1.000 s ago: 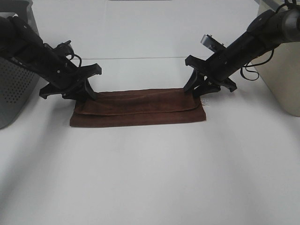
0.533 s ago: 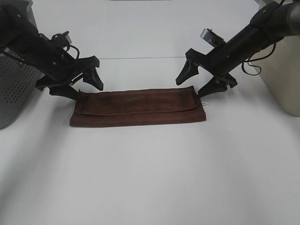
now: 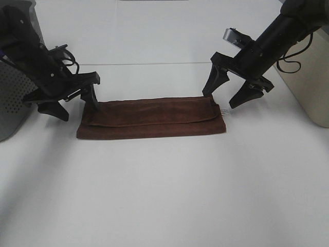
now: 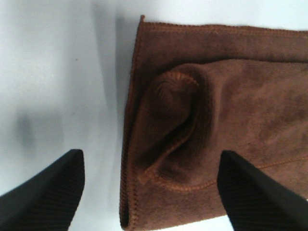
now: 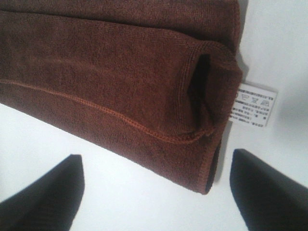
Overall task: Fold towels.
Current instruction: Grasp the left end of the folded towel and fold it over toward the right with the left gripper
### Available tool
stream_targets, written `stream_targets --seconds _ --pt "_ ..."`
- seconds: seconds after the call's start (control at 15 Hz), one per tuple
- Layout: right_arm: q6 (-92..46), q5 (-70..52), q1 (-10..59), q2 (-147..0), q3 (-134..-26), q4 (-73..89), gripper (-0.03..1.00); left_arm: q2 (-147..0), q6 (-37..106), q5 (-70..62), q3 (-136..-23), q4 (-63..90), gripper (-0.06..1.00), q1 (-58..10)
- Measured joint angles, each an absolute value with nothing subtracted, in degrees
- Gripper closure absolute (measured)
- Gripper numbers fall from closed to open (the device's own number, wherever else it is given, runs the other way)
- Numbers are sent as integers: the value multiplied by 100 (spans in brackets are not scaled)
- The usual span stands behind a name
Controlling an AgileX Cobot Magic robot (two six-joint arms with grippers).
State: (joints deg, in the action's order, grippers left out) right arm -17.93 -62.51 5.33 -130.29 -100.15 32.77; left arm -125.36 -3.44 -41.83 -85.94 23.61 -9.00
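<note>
A brown towel (image 3: 151, 118) lies folded into a long strip on the white table, its upper layer ending short of the front edge. My left gripper (image 3: 77, 105) is open and empty, raised just off the towel's left end (image 4: 178, 120). My right gripper (image 3: 226, 98) is open and empty, raised above the towel's right end (image 5: 120, 72), where a white care label (image 5: 252, 103) sticks out. Both wrist views show the towel's corners slightly puckered between the spread fingers.
A grey perforated bin (image 3: 15, 98) stands at the left edge. A beige container (image 3: 311, 82) stands at the right edge. White table (image 3: 164, 195) surface stretches in front of the towel.
Both grippers have let go of the towel's far corners, opened and moved away outward. The towel lies as it was.
</note>
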Motion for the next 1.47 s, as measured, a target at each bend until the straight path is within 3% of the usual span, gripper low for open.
stream_targets --seconds 0.47,0.6,0.8,1.07,1.27,1.47 --pt "-1742 -6217 533 -13029 -10015 3214 19 -12846 796 -3942 -8594 3415 22 -900" --pt "-1742 -6194 533 -13029 -10015 3214 19 -12863 900 -3890 -8594 3529 33 -900" --pt "-1742 -6154 533 -13029 -10015 3214 19 -12863 974 -3856 -8594 3541 60 -900" --pt "-1742 -6113 533 -13029 -10015 3191 19 -12863 1008 -3741 -8594 3541 88 -900" --pt "-1742 -6113 533 -13029 -10015 3168 19 -12863 877 -3776 -8594 3272 91 -900" --pt "-1742 -6113 533 -13029 -10015 3140 19 -12576 40 -3999 -8594 1914 91 -900"
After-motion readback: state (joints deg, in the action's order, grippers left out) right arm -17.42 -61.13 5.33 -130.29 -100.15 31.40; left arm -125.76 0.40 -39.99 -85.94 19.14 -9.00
